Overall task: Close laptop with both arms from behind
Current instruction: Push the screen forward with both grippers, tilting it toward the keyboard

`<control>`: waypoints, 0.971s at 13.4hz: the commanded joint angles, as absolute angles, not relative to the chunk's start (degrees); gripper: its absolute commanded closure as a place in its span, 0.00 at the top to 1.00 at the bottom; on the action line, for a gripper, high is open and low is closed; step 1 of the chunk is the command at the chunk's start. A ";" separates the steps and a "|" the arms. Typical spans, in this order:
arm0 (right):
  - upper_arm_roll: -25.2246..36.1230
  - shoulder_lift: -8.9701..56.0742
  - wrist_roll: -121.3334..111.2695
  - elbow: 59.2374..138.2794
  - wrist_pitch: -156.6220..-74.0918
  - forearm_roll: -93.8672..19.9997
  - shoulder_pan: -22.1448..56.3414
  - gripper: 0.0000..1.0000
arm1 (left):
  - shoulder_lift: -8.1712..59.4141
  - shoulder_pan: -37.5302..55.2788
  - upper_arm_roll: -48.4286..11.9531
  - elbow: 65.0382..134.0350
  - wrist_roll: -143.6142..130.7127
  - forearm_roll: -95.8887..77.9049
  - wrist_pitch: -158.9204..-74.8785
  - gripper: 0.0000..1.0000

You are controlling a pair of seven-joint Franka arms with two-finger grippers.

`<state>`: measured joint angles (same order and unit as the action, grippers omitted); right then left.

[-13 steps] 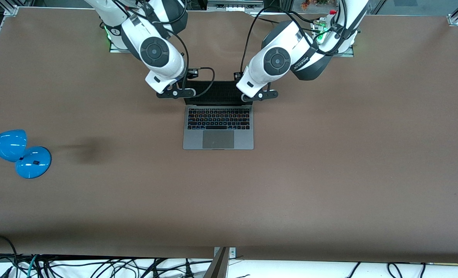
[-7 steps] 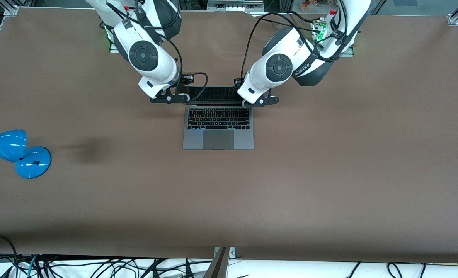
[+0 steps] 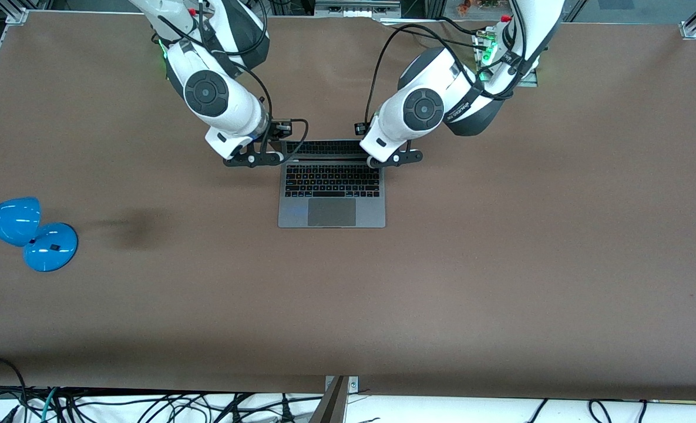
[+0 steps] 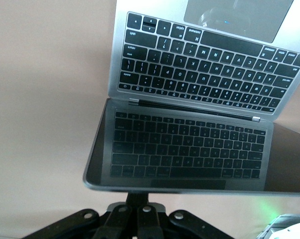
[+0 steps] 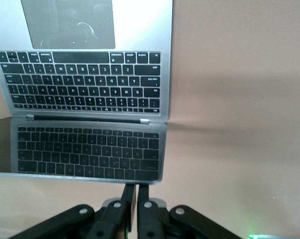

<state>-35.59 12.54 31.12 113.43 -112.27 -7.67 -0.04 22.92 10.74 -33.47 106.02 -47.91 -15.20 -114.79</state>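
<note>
The space-grey laptop (image 3: pixel 331 202) lies open mid-table, keyboard and trackpad toward the front camera. Its black screen (image 3: pixel 324 148) is partly raised and mirrors the keys. My left gripper (image 3: pixel 383 157) is at the lid's top edge, at the corner toward the left arm's end. In the left wrist view the left gripper (image 4: pixel 138 196) is shut, its tips hidden by the lid (image 4: pixel 189 149). My right gripper (image 3: pixel 264 157) is at the other top corner. The right gripper (image 5: pixel 136 191) is shut too and meets the lid's (image 5: pixel 90 149) outer face. Neither holds anything.
A blue desk lamp (image 3: pixel 24 232) lies near the table edge at the right arm's end, nearer the front camera than the laptop. A dark stain (image 3: pixel 136 226) marks the brown tabletop beside it. Cables (image 3: pixel 148 405) hang below the table's front edge.
Both arms have moved toward the front camera with the lid's top edge. The screen now shows as a narrower strip, so the lid has tipped further over the keyboard.
</note>
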 commanded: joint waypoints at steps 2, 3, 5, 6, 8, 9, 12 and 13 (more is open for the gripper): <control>-35.25 13.62 29.80 113.47 -115.04 -6.16 -0.62 0.08 | 25.83 10.90 -33.14 102.66 -48.07 -11.96 -114.52 0.00; -34.98 13.71 29.10 113.47 -115.40 -5.98 -0.62 0.08 | 26.27 10.90 -33.05 102.40 -48.08 -11.95 -114.52 0.00; -33.58 13.80 27.25 113.47 -115.66 -5.89 -0.62 0.08 | 27.24 10.90 -32.17 101.08 -48.08 -11.60 -114.52 0.00; -33.05 14.06 26.64 113.47 -116.19 -5.89 -0.62 0.08 | 27.51 10.99 -32.17 100.64 -48.08 -11.08 -114.52 0.00; -32.78 15.20 26.19 113.38 -118.20 -4.49 -0.62 0.08 | 28.47 10.99 -32.17 100.37 -48.08 -10.46 -114.52 0.00; -32.78 15.81 26.19 113.47 -119.34 -4.40 -0.53 0.08 | 29.09 10.99 -32.08 100.37 -48.08 -10.02 -114.52 0.00; -32.78 16.61 26.72 113.38 -120.32 -4.48 -0.18 0.08 | 30.23 10.99 -32.08 100.28 -48.16 -9.05 -115.83 0.00; -32.78 16.61 26.89 113.38 -120.50 -4.48 -0.09 0.08 | 30.32 10.99 -31.91 100.37 -48.08 -9.05 -116.71 0.00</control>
